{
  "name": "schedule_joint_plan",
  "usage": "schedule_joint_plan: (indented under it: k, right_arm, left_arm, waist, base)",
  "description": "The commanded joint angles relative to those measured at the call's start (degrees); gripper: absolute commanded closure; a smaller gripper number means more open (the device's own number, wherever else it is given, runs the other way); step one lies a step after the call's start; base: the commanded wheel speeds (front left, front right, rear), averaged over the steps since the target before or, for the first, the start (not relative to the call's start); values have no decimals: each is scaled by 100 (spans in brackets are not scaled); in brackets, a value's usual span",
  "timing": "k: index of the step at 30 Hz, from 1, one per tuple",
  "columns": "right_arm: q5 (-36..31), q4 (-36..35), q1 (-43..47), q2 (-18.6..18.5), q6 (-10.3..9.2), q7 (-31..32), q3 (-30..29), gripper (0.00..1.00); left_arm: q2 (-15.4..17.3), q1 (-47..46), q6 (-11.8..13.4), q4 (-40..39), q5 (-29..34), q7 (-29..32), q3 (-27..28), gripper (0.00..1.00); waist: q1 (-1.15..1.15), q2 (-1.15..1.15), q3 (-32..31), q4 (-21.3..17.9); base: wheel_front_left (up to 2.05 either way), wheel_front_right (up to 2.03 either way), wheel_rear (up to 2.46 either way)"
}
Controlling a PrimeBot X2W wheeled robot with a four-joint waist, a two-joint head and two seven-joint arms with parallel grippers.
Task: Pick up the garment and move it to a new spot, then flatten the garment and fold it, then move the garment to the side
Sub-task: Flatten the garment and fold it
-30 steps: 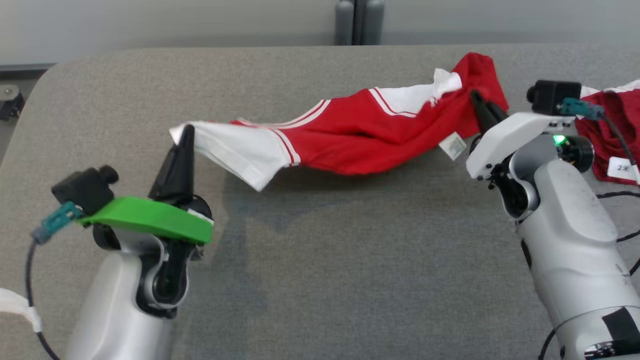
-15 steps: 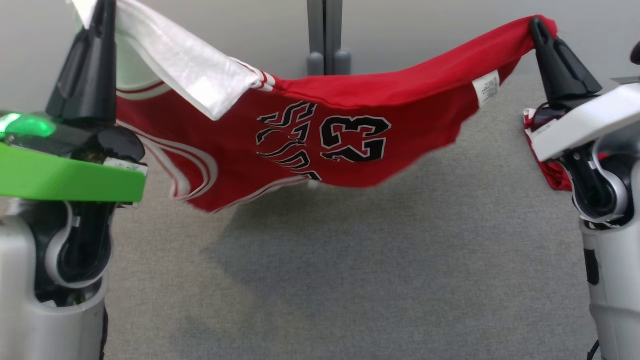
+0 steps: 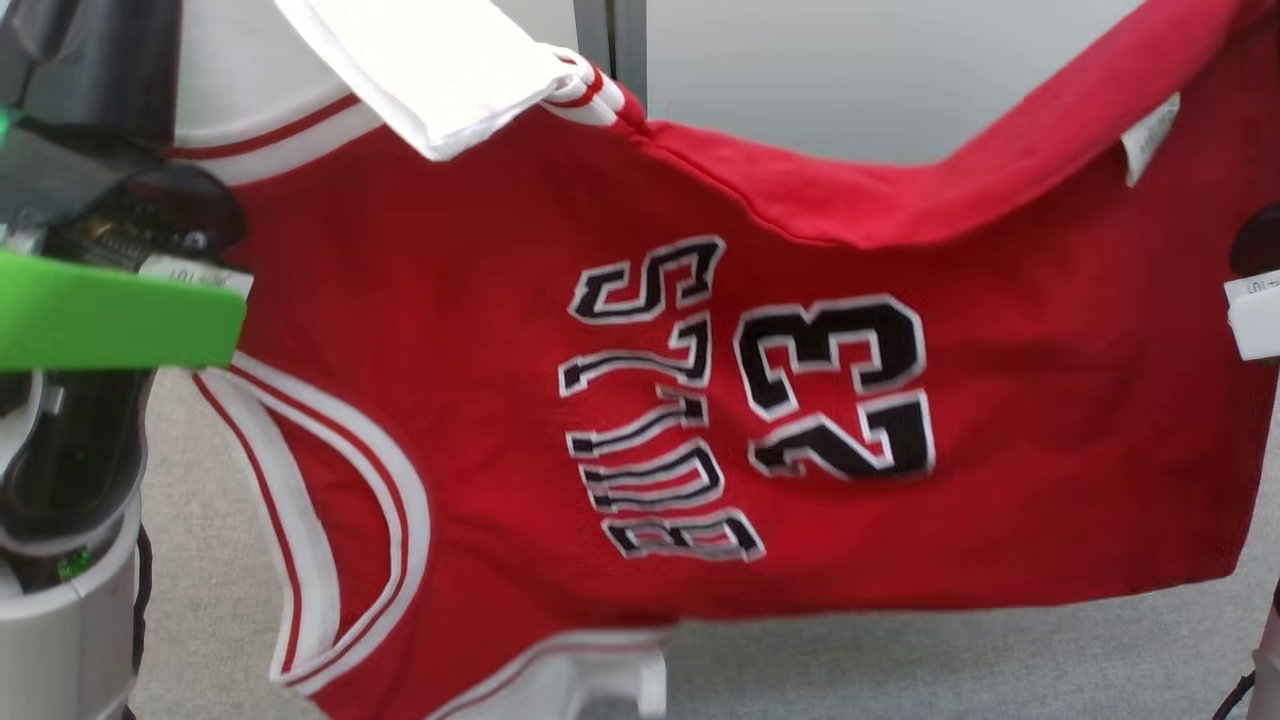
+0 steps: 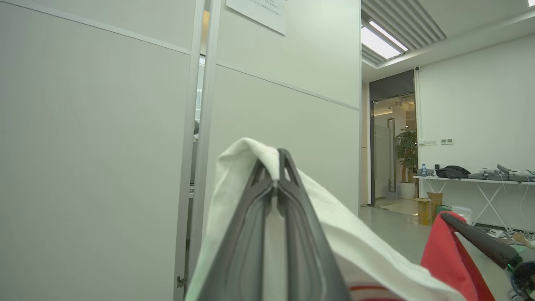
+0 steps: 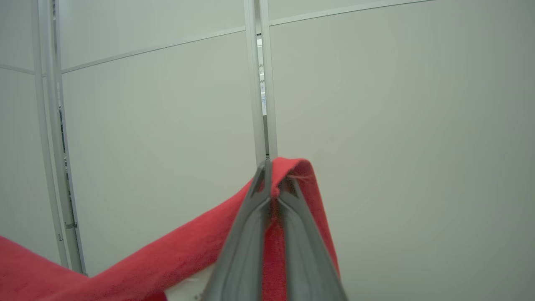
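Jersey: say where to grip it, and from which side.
Probably its upper edge, one pinch at each end, coming from below and pointing up. The jersey hangs as a sheet sagging mid-span; the left gripper is shut on the white end, the right gripper on the red end.

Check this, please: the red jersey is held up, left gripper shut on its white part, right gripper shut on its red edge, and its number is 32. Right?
Only the number is wrong: the jersey reads 23, not 32, as the head view shows. The left gripper on white cloth and the right gripper on the red edge are as you say.
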Motion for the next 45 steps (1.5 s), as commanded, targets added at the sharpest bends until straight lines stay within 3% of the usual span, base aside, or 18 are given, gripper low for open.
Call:
schedule_joint_plan:
  k: [1, 7, 13, 21, 27, 31, 37, 45]
  right_arm:
    - [-65, 41, 80, 13, -3, 72, -15, 100]
    - [-189, 901, -422, 16, -3, 14, 78, 100]
    - [-637, 2622, -1860, 36, -3, -539, 294, 100]
    - [-1836, 5119, -4256, 112, -3, -1671, 414, 100]
    - [-2941, 6534, -5243, 144, -3, -2657, 265, 100]
    - [-3494, 7404, -5359, 142, -4, -3234, -87, 100]
    - [-3901, 8422, -5177, 192, -3, -3859, -428, 100]
    - [-3674, 9129, -4844, 238, -4, -4206, -313, 100]
  left_arm:
    - [44, -124, 19, 129, -22, 50, -23, 100]
    - [121, -609, -115, 1068, 169, 83, -134, 100]
    - [116, -1838, -366, 2514, 695, -223, -326, 100]
    - [-277, -3972, -571, 4728, 1456, -1211, -631, 100]
    - [-740, -4805, -659, 6124, 1708, -2225, -789, 100]
    - [-1061, -4741, -802, 6820, 1623, -2735, -919, 100]
    - [-1282, -4187, -966, 7317, 1326, -3171, -1129, 100]
    - [-1074, -2912, -985, 6705, 642, -3322, -1309, 100]
  waist:
    - [0, 0, 158, 8]
    - [0, 0, 781, 16]
    - [0, 0, 1533, 3]
    - [0, 0, 2347, 169]
    - [0, 0, 2709, 442]
    - [0, 0, 2935, 614]
    - [0, 0, 3191, 690]
    - [0, 0, 3192, 551]
  base:
    - [0, 0, 0]
    - [0, 0, 0]
    - [0, 0, 0]
    - [0, 0, 0]
    - [0, 0, 0]
    - [0, 0, 0]
    - [0, 0, 0]
    - [0, 0, 0]
